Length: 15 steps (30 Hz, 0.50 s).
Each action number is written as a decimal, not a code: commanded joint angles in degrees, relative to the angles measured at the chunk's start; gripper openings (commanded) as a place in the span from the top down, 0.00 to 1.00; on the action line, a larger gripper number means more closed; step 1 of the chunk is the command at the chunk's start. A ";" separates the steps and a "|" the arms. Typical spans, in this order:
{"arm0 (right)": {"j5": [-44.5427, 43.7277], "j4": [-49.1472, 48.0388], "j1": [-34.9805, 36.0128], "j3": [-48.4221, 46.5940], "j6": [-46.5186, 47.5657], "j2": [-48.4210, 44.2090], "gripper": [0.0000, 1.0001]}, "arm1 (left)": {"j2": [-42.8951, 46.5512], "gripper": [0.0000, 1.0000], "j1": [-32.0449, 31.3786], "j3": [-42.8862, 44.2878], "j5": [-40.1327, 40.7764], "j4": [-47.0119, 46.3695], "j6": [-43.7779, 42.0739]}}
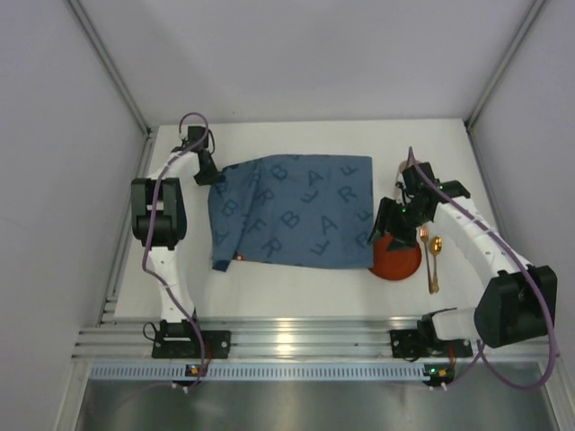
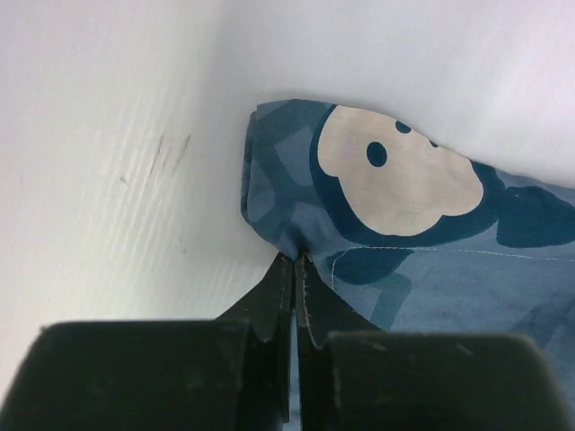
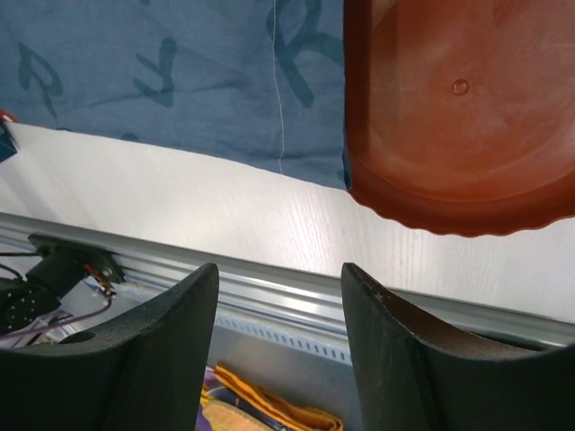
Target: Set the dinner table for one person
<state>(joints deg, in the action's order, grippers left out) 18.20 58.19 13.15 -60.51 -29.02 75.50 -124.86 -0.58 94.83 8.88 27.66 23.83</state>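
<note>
The far left corner of the blue placemat [image 1: 292, 211] is pinched by the left jaws on the counter [image 1: 296, 292]; the right jaws are part open by the red plate [image 1: 396, 262].

This is a robot lab, not a home. The dinner table [image 1: 269, 292] is a plain white board inside a small booth. Bare white walls [image 1: 54, 180] stand on three sides, with grey metal posts [image 1: 108, 67] in the corners. A shiny metal rail [image 1: 305, 339] runs along the near edge. Two robot arms, the left arm [image 1: 160, 215] and the right arm [image 1: 503, 269], are bolted to it. Purple cables [image 1: 193, 115] loop off the arms. The home things here include a blue cloth placemat [image 1: 296, 211], a red plate [image 1: 397, 260], a gold fork [image 1: 422, 241] and a gold spoon [image 1: 436, 247].
</note>
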 commanded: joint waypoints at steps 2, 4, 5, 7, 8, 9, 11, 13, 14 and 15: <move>-0.35 -0.89 1.53 -4.00 -0.69 2.63 0.44 | -2.68 1.00 2.34 2.03 -2.38 0.03 -1.25; -0.44 -1.06 1.70 -4.35 -0.69 3.59 0.43 | -1.97 1.00 3.21 2.99 -1.77 -0.94 -1.68; -0.44 -1.24 1.88 -4.44 -0.69 3.86 0.44 | -1.36 1.00 3.56 3.52 -0.98 -1.20 -1.77; -0.35 -1.59 2.15 -4.35 -0.78 4.47 0.44 | -1.26 1.00 4.97 5.62 0.60 -1.20 -1.43; -0.27 -1.77 2.32 -4.44 -0.95 4.65 0.44 | -1.53 1.00 5.67 6.42 1.74 -1.12 -1.16; -0.18 -1.94 2.41 -4.53 -0.87 4.83 0.44 | -1.79 1.00 6.46 7.12 2.36 -0.94 -0.12; -0.09 -2.21 2.76 -4.88 -0.87 5.44 0.44 | -3.28 1.00 8.66 9.75 2.37 -0.15 0.86; -0.09 -2.47 2.94 -5.41 -0.69 6.06 0.45 | -4.77 0.92 10.33 13.35 1.22 1.42 0.51; -0.09 -2.56 3.02 -5.58 -0.60 6.23 0.45 | -6.52 0.82 10.68 15.02 0.96 2.30 0.16; 0.08 -2.56 3.11 -5.67 -0.52 6.41 0.45 | -7.15 0.63 10.86 16.43 -0.17 2.92 -0.36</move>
<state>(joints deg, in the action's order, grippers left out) 18.06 57.56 15.40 -63.13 -29.58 81.49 -129.80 8.43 106.28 8.62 28.82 23.44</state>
